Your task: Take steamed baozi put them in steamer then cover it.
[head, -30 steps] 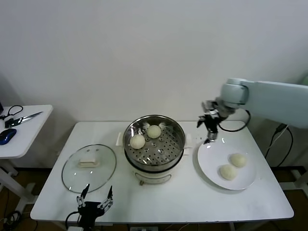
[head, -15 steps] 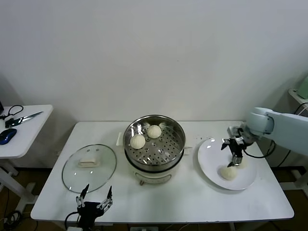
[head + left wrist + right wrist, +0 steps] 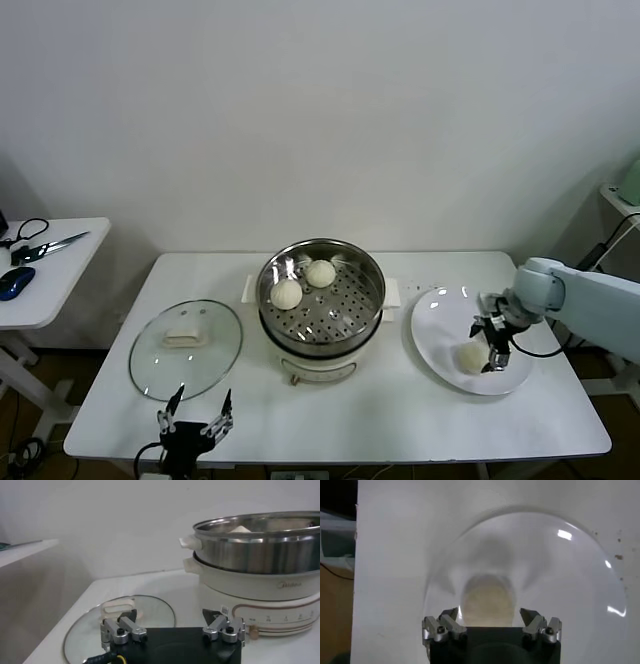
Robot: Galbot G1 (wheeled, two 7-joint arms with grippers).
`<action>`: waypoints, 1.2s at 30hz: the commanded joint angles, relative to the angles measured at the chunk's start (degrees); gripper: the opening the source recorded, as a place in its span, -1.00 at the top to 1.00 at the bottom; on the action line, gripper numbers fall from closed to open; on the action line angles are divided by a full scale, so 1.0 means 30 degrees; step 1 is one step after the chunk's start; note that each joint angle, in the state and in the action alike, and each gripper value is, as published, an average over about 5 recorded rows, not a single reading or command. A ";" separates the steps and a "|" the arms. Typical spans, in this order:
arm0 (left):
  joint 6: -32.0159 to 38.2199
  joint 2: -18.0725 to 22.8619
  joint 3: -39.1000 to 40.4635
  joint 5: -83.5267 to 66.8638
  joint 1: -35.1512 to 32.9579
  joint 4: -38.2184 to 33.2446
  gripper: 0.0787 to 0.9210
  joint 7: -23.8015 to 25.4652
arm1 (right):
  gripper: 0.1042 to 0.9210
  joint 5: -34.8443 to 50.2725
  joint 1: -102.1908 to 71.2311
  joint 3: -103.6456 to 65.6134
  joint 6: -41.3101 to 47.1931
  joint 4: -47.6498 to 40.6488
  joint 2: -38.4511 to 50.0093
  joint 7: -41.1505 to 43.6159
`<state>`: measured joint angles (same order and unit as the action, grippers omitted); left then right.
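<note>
On white table [image 3: 400, 420] against bare wall: right gripper [image 3: 489, 345] jaws wide, straddling baozi [image 3: 468, 358].

The steamer [image 3: 320, 300] stands mid-table, uncovered: a round shiny steel pot on a cream-white base with side handles, its perforated tray showing. Two baozi [image 3: 287, 293] [image 3: 320, 273], smooth cream-white rounds, sit apart on the tray's far-left part. One more baozi [image 3: 469, 359] lies on the plate to the right; another there cannot be made out.

shiny steel steamer [image 3: 320, 290] on glossy cream plastic base, clear glass lid [image 3: 185, 348], matt doughy baozi [image 3: 469, 358].
</note>
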<state>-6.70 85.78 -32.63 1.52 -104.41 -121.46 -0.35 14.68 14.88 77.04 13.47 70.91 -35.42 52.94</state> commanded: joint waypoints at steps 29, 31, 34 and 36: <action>0.0028 -0.0044 0.0142 0.0315 -0.0331 -0.0070 -0.77 -0.0164 | -0.34 0.0582 1.5906 0.4819 -1.0429 0.2211 -0.5998 0.4265; 0.0030 -0.0036 0.0116 0.0321 -0.0362 -0.0132 -0.77 -0.0165 | -0.34 -0.0086 1.6422 0.4032 -1.1191 0.3219 -0.6805 0.4087; 0.0020 -0.0005 0.0078 0.0338 -0.0395 -0.0245 -0.77 -0.0167 | -0.34 -0.1365 1.6340 0.3081 -1.1821 0.4901 -0.7875 0.3529; 0.0008 0.0025 0.0060 0.0345 -0.0428 -0.0335 -0.77 -0.0167 | -0.34 -0.2168 1.5742 0.2620 -1.2042 0.5954 -0.8484 0.3098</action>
<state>-6.66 85.78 -32.36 2.45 -105.49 -121.97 -0.83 13.47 51.77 86.36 -12.52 79.62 -52.02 62.42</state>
